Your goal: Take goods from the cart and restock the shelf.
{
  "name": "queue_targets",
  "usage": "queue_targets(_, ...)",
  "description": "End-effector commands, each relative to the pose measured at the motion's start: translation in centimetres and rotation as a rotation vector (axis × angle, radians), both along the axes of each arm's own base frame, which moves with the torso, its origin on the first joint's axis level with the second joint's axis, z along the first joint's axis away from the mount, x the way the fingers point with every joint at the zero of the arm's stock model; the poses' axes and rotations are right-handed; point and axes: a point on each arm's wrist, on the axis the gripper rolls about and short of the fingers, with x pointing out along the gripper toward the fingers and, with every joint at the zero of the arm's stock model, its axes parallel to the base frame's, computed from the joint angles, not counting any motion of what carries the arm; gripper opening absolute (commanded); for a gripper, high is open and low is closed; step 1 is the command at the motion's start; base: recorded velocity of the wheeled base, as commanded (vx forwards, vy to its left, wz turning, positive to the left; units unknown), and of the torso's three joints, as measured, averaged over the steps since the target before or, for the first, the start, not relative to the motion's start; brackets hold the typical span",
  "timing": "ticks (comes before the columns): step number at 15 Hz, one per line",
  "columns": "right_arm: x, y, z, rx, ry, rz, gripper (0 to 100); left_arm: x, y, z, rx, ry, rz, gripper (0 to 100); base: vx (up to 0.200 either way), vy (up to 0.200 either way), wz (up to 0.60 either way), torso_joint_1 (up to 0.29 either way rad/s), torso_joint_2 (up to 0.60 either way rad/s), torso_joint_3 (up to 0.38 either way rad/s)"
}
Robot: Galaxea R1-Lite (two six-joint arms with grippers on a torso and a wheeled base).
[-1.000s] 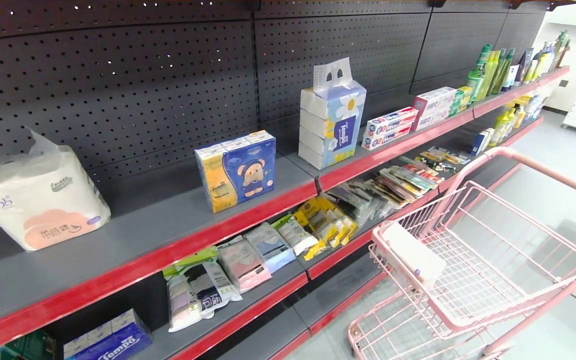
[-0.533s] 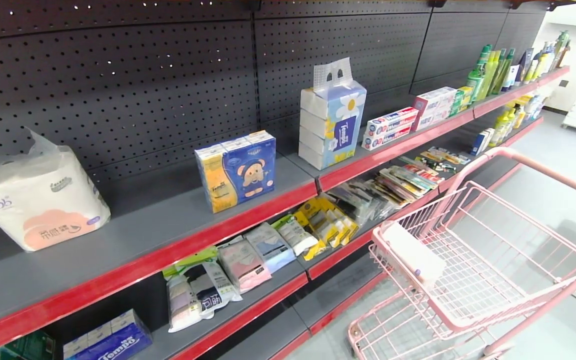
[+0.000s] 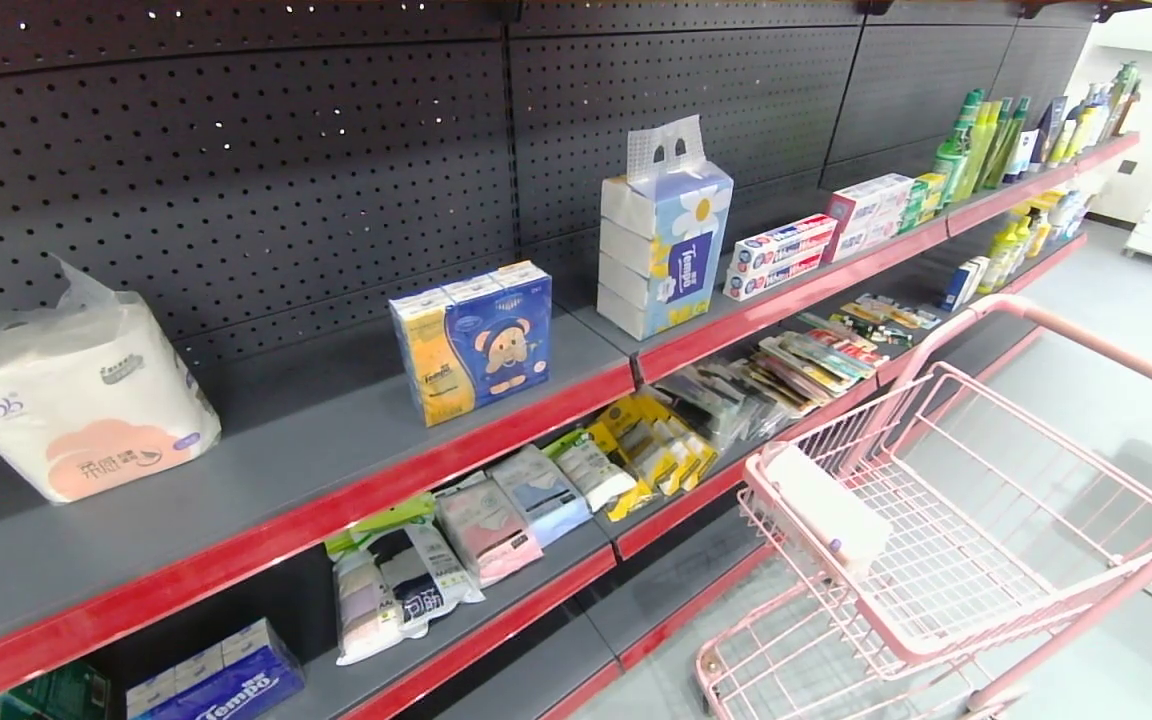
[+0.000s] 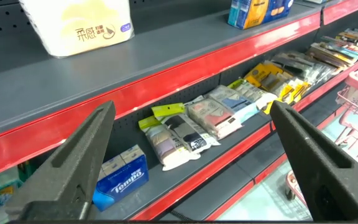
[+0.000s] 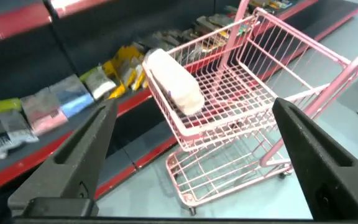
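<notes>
While the white pack (image 3: 826, 505) lies over the front rim of the pink cart (image 3: 936, 580), the cart stands just beside the shelf (image 3: 336, 450). On that shelf: a toilet roll bag (image 3: 71, 400), a blue-yellow tissue pack (image 3: 473, 340) and a tall tissue pack (image 3: 664, 240), well apart. Right tool (image 5: 194, 106) has its fingers wide apart, holding nothing, facing the cart. Left tool (image 4: 191, 109) is also spread wide, holding nothing, facing the lower shelf's packets.

Bright, even light; dark shadows lie beneath the shelf (image 3: 336, 455).
</notes>
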Motion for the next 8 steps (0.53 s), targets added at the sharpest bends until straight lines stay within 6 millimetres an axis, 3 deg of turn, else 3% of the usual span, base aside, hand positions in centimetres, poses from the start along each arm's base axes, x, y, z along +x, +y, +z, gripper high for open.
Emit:
queue_targets(1,7.8,-1.0,13.8,0.084,0.05,-0.041,100,0.0,0.0,0.0,-0.001,0.001,-0.001,100,0.0,0.0,0.0,0.0,0.0,0.0)
queue_targets(2,10.5,-1.6,14.7,0.084,0.105,-0.057,100,0.0,0.0,0.0,-0.001,0.001,-0.001,100,0.0,0.0,0.0,0.0,0.0,0.0)
queue_targets(3,11.5,-1.9,14.5,0.068,0.145,-0.067,100,0.0,0.0,0.0,-0.001,0.001,-0.001,100,0.0,0.0,0.0,0.0,0.0,0.0)
queue_targets(6,21.4,-6.5,8.8,0.029,0.498,-0.083,100,0.0,0.0,0.0,-0.001,0.001,-0.001,100,0.0,0.0,0.0,0.0,0.0,0.0)
queue_targets(8,25.2,-9.3,4.3,-0.04,0.629,-0.066,100,0.0,0.0,0.0,-0.001,0.001,-0.001,100,0.0,0.0,0.0,0.0,0.0,0.0)
